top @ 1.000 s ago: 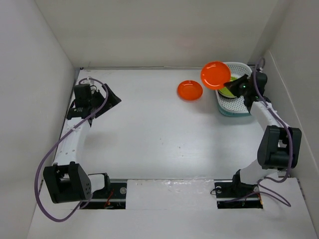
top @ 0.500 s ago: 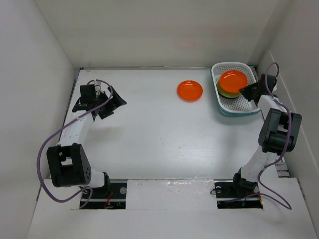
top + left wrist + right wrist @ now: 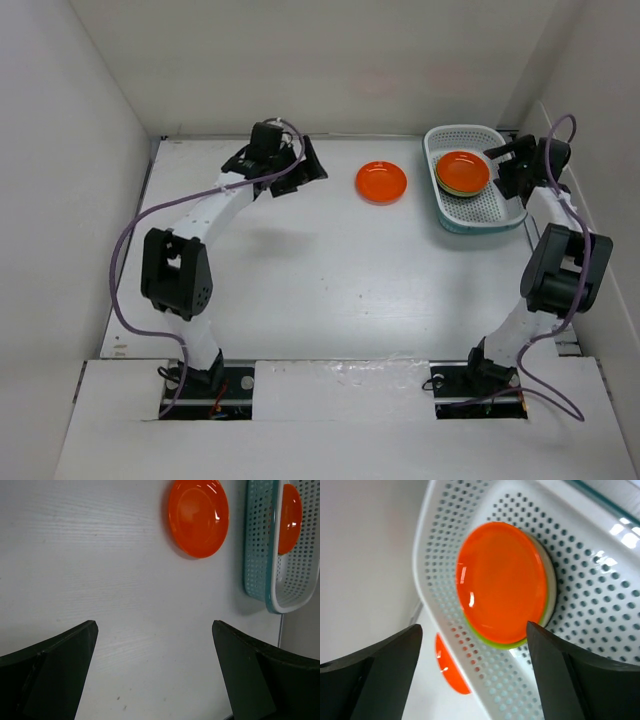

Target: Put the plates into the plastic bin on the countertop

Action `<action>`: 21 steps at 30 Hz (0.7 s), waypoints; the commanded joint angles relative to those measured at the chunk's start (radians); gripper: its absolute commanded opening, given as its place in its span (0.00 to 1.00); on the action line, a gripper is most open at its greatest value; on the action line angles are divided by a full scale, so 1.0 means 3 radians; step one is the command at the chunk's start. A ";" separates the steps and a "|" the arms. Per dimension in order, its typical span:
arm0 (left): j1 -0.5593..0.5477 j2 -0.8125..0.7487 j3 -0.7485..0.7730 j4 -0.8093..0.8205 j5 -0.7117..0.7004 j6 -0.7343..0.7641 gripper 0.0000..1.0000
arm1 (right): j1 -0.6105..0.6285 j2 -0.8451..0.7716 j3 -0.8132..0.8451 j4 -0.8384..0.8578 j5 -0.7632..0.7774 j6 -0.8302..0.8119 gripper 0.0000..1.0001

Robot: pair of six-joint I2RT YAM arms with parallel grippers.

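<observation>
The plastic bin (image 3: 476,222) sits at the back right of the countertop (image 3: 330,270). A stack of plates lies inside it, a glossy orange plate (image 3: 463,171) (image 3: 500,582) on top, a lime green one (image 3: 495,639) and a cream rim (image 3: 551,587) under it. My right gripper (image 3: 503,168) (image 3: 474,626) hangs open just right of the stack, holding nothing. A second orange plate (image 3: 381,181) (image 3: 198,517) lies flat on the countertop left of the bin (image 3: 260,575). Open and empty, my left gripper (image 3: 305,175) (image 3: 154,626) hovers a short way left of that plate.
White walls close in the countertop at the back and on both sides; the bin stands close to the right wall. Purple cables loop off both arms. The arm bases are at the near edge.
My right gripper carried the orange plate into the bin, set it on the stack and opened. My left arm swung from the left side to the back middle, towards the loose orange plate.
</observation>
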 commanded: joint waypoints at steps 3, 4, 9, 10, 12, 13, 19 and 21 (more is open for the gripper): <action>-0.0267 0.0543 0.0840 -0.0035 -0.0233 -0.0125 1.00 | 0.0189 -0.0638 -0.0211 0.0064 -0.0214 -0.0008 1.00; -0.0308 0.0828 0.1003 -0.0066 -0.0234 -0.0125 1.00 | 0.0240 -0.0731 -0.0252 0.0028 -0.0214 -0.0009 1.00; -0.0411 0.1566 0.1856 -0.0030 -0.0019 -0.0216 1.00 | 0.0562 -0.1350 -0.0619 -0.0105 -0.0260 -0.0182 1.00; -0.0441 0.1668 0.1955 -0.0030 -0.0019 -0.0217 1.00 | 0.0598 -0.1543 -0.0676 -0.0151 -0.0295 -0.0238 1.00; -0.0441 0.1934 0.2159 -0.0030 0.0052 -0.0252 0.98 | 0.0649 -0.1733 -0.0778 -0.0192 -0.0448 -0.0305 1.00; -0.0441 0.2001 0.2201 0.0000 0.0053 -0.0253 0.96 | 0.0649 -0.1825 -0.0880 -0.0228 -0.0515 -0.0305 1.00; -0.0441 0.2359 0.2201 0.0240 0.0175 -0.0354 0.84 | 0.0619 -0.2419 -0.1198 -0.0330 -0.0858 -0.0377 1.00; -0.0441 0.2451 0.2201 0.0271 0.0175 -0.0355 0.74 | 0.0619 -0.2546 -0.1259 -0.0366 -0.0924 -0.0408 1.00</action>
